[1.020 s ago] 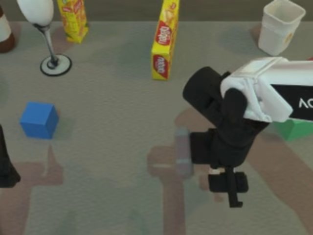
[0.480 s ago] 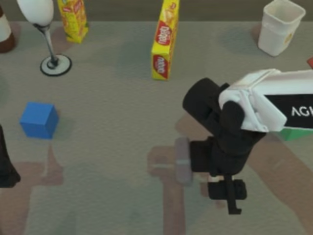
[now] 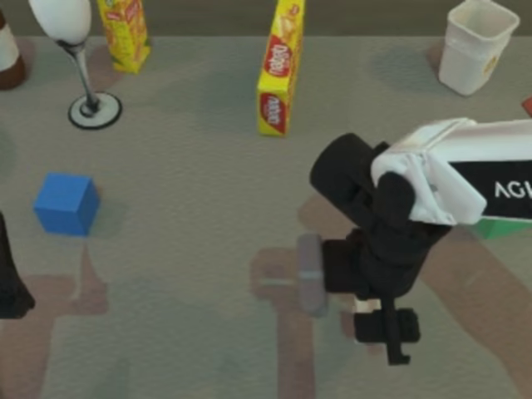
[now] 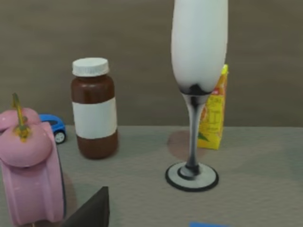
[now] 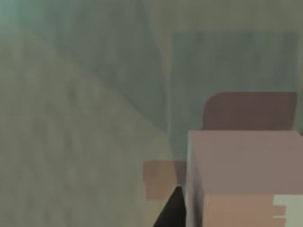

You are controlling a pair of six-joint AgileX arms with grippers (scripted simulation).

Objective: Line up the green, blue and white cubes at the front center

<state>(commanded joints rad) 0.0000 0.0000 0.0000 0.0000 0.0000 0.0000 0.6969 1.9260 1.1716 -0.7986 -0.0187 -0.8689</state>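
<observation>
Off-white matte cube [image 5: 236, 179], smallest of the three, apparently pinched between the fingers of the right gripper [image 3: 386, 328]; fills the lower right corner of the right wrist view, with only a pale sliver showing from above. Hangs just right of the stem of the reddish-brown T-shaped mark [image 3: 283, 283] on the grey tabletop. Has slid a little toward the front edge over the last second and now barely drifts. Reads as the end of the carry, with release onto the front centre due next.

Bright green matte cube [image 3: 501, 226] lies well to the right of the mark, mostly covered by the right arm. Blue matte cube [image 3: 65, 203] lies well to the left of it, untouched. Neither yet in line, so two placements remain.

Left gripper [image 3: 10, 287] parked far left of the mark.
</observation>
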